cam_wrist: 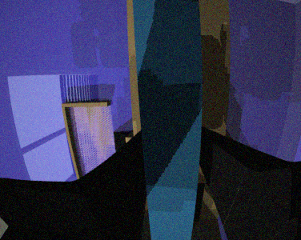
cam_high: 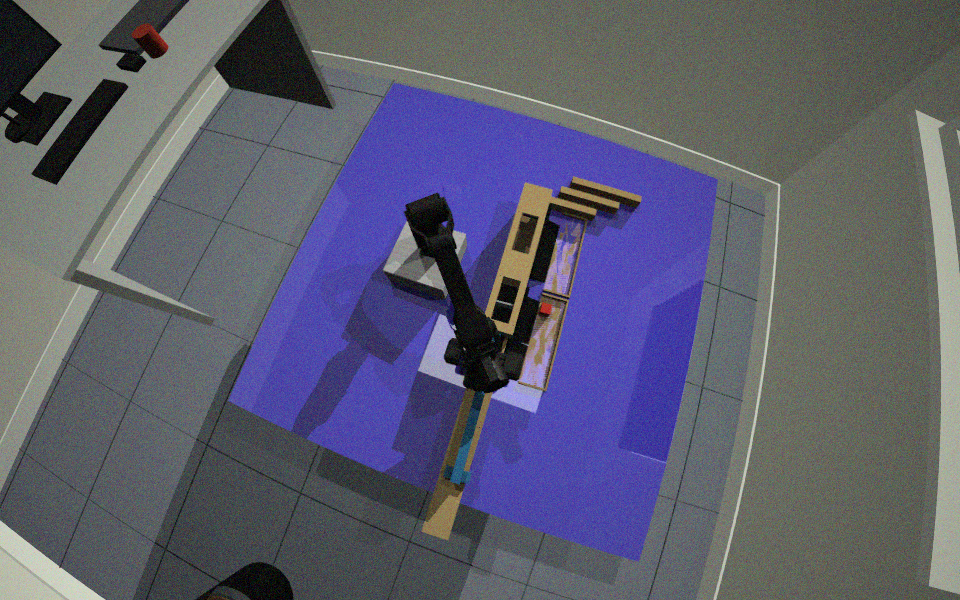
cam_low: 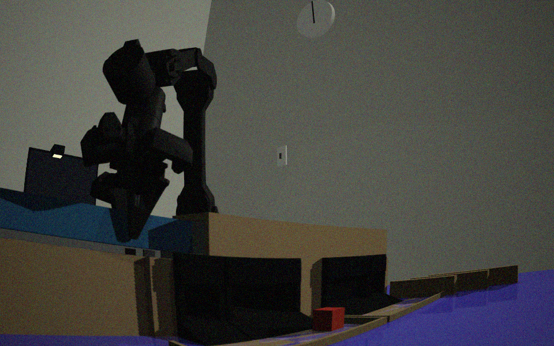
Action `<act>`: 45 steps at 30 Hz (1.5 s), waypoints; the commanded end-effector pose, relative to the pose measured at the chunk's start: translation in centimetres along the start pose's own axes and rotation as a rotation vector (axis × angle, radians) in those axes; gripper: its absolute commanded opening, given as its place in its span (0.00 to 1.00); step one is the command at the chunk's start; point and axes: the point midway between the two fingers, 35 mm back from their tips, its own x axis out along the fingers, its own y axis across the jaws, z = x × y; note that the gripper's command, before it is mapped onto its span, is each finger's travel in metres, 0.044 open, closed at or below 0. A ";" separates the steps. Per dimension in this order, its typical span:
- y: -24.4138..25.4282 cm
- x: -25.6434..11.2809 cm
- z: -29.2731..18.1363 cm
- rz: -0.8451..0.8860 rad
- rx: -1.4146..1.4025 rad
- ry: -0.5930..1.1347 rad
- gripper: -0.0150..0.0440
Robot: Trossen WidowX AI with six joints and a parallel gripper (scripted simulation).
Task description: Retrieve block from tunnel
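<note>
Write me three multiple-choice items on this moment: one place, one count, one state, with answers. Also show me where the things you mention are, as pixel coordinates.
1. Where is the red cube [cam_high: 545, 309] [cam_low: 328, 319]?
A. On the arm's base
B. In a shallow tray [cam_high: 557, 344] [cam_low: 363, 327]
C. On the desk

2. How many loose wooden bars [cam_high: 590, 200] [cam_low: 421, 285] lie together?
A. One
B. Five
C. Three

3. What is the tool [cam_high: 485, 386] [cam_low: 127, 239] [cam_wrist: 171, 133] doing?
A. Gripping the blue handle [cam_high: 461, 456] [cam_low: 55, 219] [cam_wrist: 170, 60]
B. Standing open
C. Gripping the red cube

1: B, it sits inside the tray's rim.
2: C, the top view shows three side by side.
3: A, the fingers flank the handle in the wrist view.
</note>
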 end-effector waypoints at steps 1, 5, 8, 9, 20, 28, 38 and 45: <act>0.1 0.1 1.1 0.010 0.012 -0.030 0.25; 0.1 0.1 1.1 0.010 0.012 -0.030 0.25; 0.1 0.1 1.1 0.010 0.012 -0.030 0.25; 0.1 0.1 1.1 0.010 0.012 -0.030 0.25; 0.1 0.1 1.1 0.010 0.012 -0.030 0.25; 0.1 0.1 1.1 0.010 0.012 -0.030 0.25; 0.0 -0.1 0.3 0.001 0.004 -0.005 0.61; 0.5 -2.7 0.7 0.007 0.010 -0.022 0.92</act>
